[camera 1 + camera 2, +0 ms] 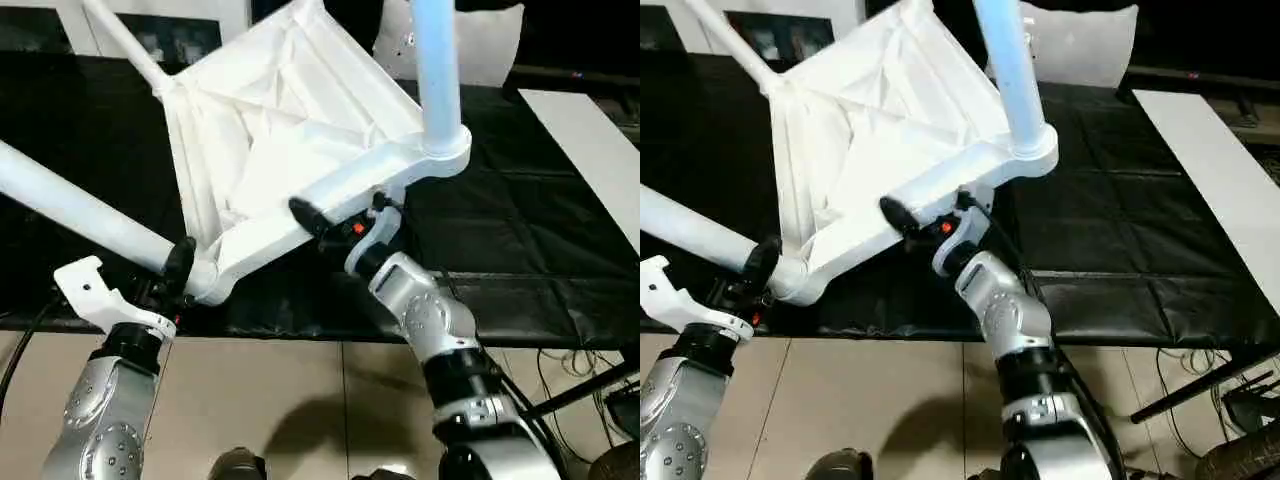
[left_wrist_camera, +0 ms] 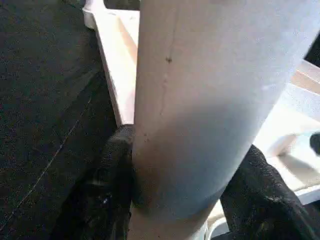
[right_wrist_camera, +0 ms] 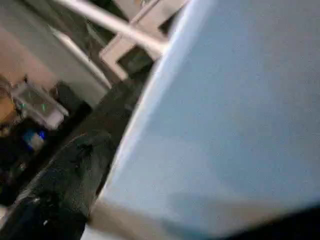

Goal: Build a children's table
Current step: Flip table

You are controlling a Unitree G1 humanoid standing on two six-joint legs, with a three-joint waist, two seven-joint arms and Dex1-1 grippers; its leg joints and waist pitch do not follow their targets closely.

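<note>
black sheeting covers the workbench (image 1: 520,250) in front of us, with pale floor (image 1: 300,390) below its near edge and a white panel (image 1: 590,150) lying on the bench at our far right.

the children's table (image 1: 290,130), all white plastic, sits tipped up on the bench with its ribbed underside facing us. we see three legs fitted in corner sockets: one leg (image 1: 75,210) runs out to our left from the nearest corner, another leg (image 1: 437,65) rises straight up from the right corner, and a thin far leg (image 1: 125,40) slants away at the upper left.

our left gripper (image 1: 178,265) is at the near corner, its two black fingers (image 2: 112,180) pressed against either side of the left-running leg just beside its socket, pinching it. in the left wrist view that leg stands between the pads, touching both.

our right gripper (image 1: 340,222) reaches up under the table's near rim, between the two near corners. its fingers are spread wide; one black fingertip (image 1: 305,215) lies against the rim's face. we cannot tell whether the other finger touches the table.
</note>
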